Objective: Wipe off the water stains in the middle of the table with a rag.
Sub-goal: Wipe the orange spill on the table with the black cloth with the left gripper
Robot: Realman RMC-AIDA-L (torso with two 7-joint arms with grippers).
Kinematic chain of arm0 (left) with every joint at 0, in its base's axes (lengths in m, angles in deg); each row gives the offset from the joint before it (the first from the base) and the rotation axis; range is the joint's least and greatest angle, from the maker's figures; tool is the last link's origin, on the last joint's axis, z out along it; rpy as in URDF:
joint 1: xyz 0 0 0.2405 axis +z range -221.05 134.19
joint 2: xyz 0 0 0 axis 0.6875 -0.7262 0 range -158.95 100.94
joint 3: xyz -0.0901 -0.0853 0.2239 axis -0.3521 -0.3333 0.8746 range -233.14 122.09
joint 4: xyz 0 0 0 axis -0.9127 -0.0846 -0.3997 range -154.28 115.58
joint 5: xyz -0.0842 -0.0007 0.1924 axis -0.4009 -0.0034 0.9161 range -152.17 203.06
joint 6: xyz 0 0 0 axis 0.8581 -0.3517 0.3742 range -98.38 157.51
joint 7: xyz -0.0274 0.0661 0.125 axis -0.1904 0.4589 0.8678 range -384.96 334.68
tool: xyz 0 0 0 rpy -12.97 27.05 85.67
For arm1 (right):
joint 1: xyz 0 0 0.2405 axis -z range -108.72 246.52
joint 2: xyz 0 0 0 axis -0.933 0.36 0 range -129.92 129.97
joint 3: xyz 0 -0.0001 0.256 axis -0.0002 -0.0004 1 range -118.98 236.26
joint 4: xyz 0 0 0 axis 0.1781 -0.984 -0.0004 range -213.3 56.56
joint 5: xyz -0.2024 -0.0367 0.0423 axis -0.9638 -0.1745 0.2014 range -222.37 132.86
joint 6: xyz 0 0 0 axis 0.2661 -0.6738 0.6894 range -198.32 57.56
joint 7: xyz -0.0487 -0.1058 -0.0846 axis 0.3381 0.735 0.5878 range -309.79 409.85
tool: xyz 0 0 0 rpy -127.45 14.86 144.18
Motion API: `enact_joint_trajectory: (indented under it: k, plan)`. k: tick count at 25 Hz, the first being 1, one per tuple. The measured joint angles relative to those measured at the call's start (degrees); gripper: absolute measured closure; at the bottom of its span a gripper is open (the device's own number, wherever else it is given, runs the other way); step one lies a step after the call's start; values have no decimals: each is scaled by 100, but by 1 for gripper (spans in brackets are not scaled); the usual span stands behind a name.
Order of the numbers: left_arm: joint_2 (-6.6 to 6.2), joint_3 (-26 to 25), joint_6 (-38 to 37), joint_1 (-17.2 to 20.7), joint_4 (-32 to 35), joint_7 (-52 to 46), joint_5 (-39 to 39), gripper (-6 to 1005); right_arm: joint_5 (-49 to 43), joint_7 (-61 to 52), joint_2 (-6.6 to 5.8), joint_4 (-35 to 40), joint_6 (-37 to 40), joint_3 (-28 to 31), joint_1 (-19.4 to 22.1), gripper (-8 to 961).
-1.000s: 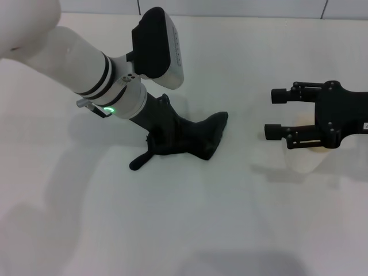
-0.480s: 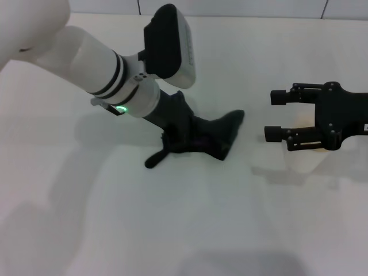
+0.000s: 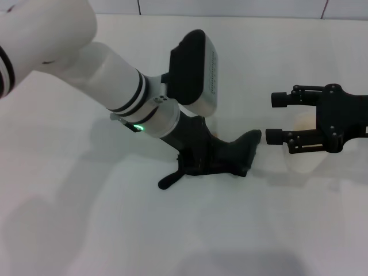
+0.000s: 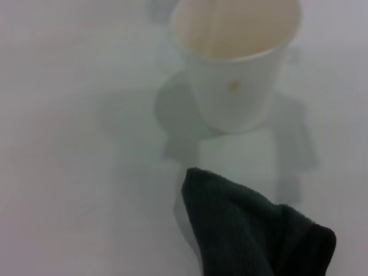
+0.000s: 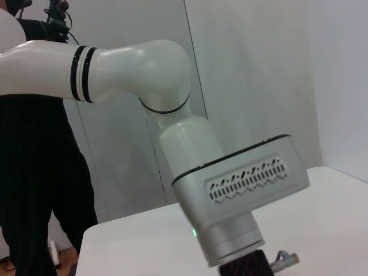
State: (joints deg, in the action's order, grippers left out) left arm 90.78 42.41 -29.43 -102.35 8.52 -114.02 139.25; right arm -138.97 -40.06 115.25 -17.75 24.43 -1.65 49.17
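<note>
Place: robot lab or test room | plain white table (image 3: 115, 230) | bare pale wall panels (image 5: 241, 75) | person in black (image 5: 40, 190) at left edge

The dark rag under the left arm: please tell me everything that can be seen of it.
The dark green-black soft cloth rag lies bunched on the white table, pressed down by the left gripper, whose fingers are hidden in its folds. One end rises in a rounded point toward the open right gripper and does not touch it. A thin strip trails flat on the opposite side. In the left wrist view its fuzzy pile shows, close to a pale cup.
</note>
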Motion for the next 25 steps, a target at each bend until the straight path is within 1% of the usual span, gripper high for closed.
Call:
enact_joint_trajectory:
  k: [3,7,9,12,20,22,25]
  plan:
    - [0,137,18,-33,5,-29,-74,893,0,0,0,2,4,0,4,153]
    - [-43,-47,57,-38,7,-24,-41,893,0,-19,0,9,13,0,10,153]
    - [-59,-276,61,-29,7,-5,104,893,0,-30,0,9,13,0,15,154]
    - [-67,-806,70,1,8,2,558,893,0,-39,0,8,13,0,15,154]
    - [-97,-1852,73,90,8,-59,1559,893,0,-49,0,-18,13,2,22,154]
    - [-97,-2047,73,97,8,-104,1777,893,0,-50,0,-23,12,6,22,154]
    - [-109,-2142,76,100,8,-182,1948,893,1,-52,0,-24,11,4,23,153]
